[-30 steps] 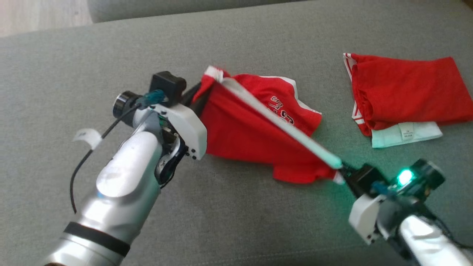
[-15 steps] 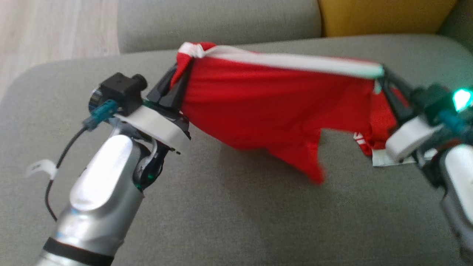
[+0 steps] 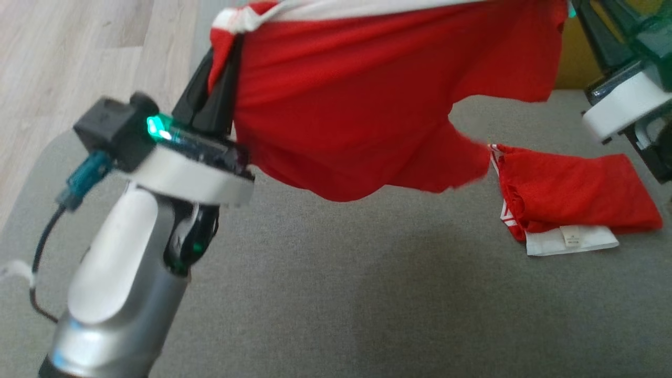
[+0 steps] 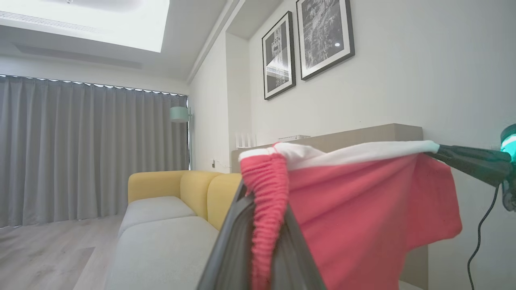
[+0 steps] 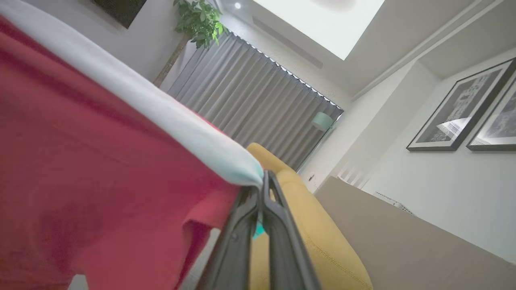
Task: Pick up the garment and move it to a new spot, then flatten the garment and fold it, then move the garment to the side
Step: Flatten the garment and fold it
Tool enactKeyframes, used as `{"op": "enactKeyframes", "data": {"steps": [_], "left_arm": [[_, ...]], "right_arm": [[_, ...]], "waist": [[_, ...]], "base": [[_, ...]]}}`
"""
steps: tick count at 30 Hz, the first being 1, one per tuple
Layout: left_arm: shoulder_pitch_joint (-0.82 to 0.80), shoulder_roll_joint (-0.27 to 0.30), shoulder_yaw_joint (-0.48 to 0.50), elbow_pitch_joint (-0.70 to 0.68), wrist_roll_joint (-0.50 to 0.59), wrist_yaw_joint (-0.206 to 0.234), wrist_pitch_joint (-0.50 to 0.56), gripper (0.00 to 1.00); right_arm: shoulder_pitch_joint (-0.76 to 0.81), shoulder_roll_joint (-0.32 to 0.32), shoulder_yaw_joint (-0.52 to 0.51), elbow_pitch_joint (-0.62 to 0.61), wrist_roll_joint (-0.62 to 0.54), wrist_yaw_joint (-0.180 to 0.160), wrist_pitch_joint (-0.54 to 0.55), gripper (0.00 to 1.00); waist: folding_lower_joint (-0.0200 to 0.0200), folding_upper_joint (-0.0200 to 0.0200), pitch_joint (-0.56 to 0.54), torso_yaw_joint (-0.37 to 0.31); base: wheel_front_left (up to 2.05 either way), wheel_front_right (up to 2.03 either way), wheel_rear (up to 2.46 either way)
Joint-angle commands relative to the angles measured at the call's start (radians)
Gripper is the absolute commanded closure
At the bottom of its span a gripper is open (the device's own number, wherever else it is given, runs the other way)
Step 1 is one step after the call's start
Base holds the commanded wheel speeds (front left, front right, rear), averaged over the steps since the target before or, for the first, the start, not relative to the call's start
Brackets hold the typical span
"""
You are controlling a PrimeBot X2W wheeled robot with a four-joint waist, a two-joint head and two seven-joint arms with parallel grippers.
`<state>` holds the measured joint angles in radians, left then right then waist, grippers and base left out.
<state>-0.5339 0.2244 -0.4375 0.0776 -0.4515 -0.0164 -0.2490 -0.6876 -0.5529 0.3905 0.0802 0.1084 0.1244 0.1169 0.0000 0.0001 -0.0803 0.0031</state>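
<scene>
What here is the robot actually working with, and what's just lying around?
In the job:
red garment with white band, stretched in the air between left gripper and right gripper, both shut on it.

Just lying about:
folded red garment atop a white cloth on the grey sofa seat; yellow sofa; framed pictures; curtains.

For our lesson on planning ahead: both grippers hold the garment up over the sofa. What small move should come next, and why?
Probably lower the garment onto the bare sofa left of the folded pile: it hangs stretched between the shut left gripper and right gripper.
</scene>
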Motion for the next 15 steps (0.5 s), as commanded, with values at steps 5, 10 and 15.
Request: {"op": "enactKeyframes", "data": {"steps": [5, 10, 15], "left_arm": [[0.04, 0.083, 0.064, -0.119, -0.01, 0.031, 0.054, 1.0], [0.075, 0.139, 0.089, -0.218, -0.041, 0.045, 0.148, 1.0], [-0.008, 0.16, 0.097, -0.203, -0.054, 0.026, 0.201, 1.0]], "right_arm": [[0.037, -0.067, -0.022, -0.111, 0.04, 0.006, 0.101, 1.0], [0.079, -0.093, -0.044, -0.22, 0.07, 0.006, 0.197, 1.0], [0.004, -0.093, -0.027, -0.205, 0.098, 0.006, 0.227, 1.0]], "waist": [[0.0, -0.0001, -0.006, -0.006], [0.0, -0.0001, 0.022, -0.019], [0.0, -0.0001, 0.098, -0.03]], "base": [[0.0, 0.0, 0.0], [0.0, 0.0, 0.0], [0.0, 0.0, 0.0]]}}
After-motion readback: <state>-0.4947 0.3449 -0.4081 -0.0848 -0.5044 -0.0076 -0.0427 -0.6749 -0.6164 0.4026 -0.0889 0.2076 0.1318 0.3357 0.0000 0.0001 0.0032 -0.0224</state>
